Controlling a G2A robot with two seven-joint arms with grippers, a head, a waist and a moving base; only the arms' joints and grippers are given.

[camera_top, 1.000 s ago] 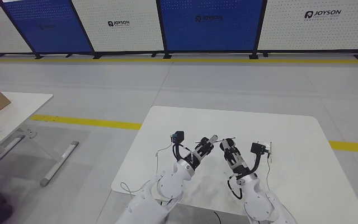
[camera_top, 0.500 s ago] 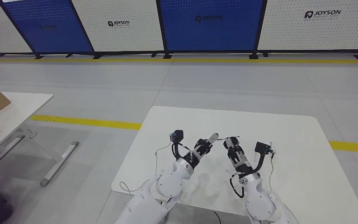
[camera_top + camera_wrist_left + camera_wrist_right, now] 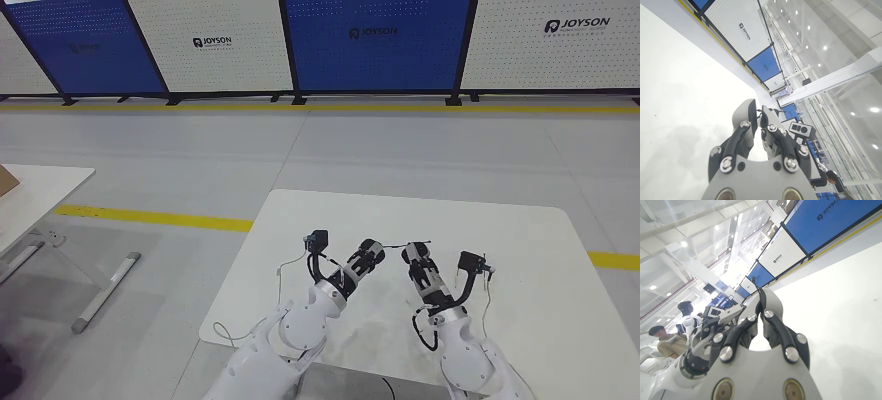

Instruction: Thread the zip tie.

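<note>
**Gently, tail to head**

Both arms hang above the white bench (image 3: 520, 230), their claws close together and turned toward one another. The right claw (image 3: 761, 299) is pressed together on the black zip tie (image 3: 755, 285), and a short free end sticks out past its tip. The left claw (image 3: 758, 111) is still closing on another small black part of the same tie. Whether that part is the locking head is too small to tell. In the top view the tie runs as a thin dark line between the two claws, up off the bench.

The step in hand, as I judge it, is bringing the free end to the slot. Both pinches need to be firm, because a tie this thin will probably twist or slip if either one loosens. The wrists should turn until the free end points straight along the slot, and only then should the gap close, slowly. A skewed approach is likely to buckle the tie instead of feeding it in. The short exposed end should be stiff enough to help.
</note>
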